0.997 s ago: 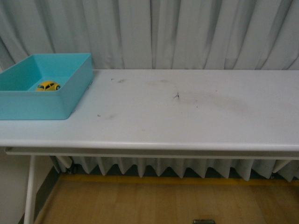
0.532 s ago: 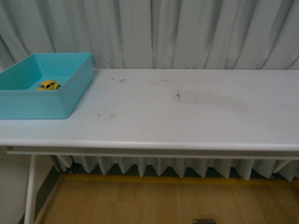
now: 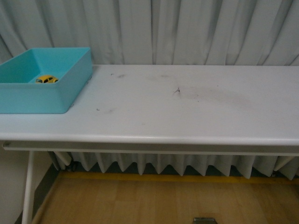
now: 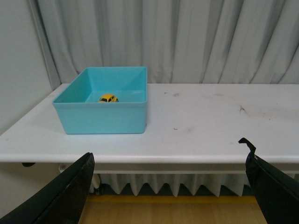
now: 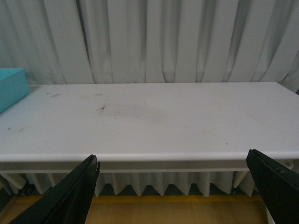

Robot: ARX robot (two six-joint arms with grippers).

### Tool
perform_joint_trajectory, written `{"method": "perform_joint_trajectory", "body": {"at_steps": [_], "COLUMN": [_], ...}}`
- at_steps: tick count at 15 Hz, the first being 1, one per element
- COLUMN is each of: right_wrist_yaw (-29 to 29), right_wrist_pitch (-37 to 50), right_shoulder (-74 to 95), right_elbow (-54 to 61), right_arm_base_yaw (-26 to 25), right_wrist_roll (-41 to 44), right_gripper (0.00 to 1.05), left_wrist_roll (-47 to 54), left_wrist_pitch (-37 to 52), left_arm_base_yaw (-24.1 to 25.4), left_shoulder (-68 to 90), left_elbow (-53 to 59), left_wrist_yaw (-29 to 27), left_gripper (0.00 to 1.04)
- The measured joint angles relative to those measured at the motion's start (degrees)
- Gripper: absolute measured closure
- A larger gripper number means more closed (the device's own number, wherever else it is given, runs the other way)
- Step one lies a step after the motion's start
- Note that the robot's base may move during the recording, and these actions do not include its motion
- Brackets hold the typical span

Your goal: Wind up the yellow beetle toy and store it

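The yellow beetle toy (image 3: 46,80) sits inside a turquoise bin (image 3: 32,100) at the left end of the white table. It also shows in the left wrist view (image 4: 108,98), lying in the bin (image 4: 103,119). My left gripper (image 4: 168,186) is open and empty, held off the table's front edge, well back from the bin. My right gripper (image 5: 173,189) is open and empty, also in front of the table edge, further right. Neither arm shows in the front view.
The white table (image 3: 187,112) has scuff marks (image 3: 177,91) near its middle. Grey curtains hang behind it. A corner of the bin (image 5: 11,86) shows in the right wrist view. Wooden floor lies below the table's front edge.
The front view has shifted slightly: the table and bin sit a little higher in the frame than a second ago. The toy stays in the bin.
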State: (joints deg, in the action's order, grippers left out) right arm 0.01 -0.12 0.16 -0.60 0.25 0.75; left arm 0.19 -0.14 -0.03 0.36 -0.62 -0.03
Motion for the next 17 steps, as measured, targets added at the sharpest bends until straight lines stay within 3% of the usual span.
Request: {"method": "perform_joint_trajectory", "body": {"at_steps": [17], "right_wrist_yaw": [0.0], "right_wrist_pitch": [-0.1], "right_shoulder": [0.0], "right_elbow": [0.0], "right_arm_base_yaw": [0.0], "right_wrist_roll": [-0.1], "right_gripper": [0.07], "left_wrist_roll": [0.0], "left_wrist_pitch": [-0.1], "left_arm_base_yaw": [0.0], "left_shoulder": [0.0], "left_elbow": [0.0], "left_wrist_yaw": [0.0], "left_gripper": [0.07]}}
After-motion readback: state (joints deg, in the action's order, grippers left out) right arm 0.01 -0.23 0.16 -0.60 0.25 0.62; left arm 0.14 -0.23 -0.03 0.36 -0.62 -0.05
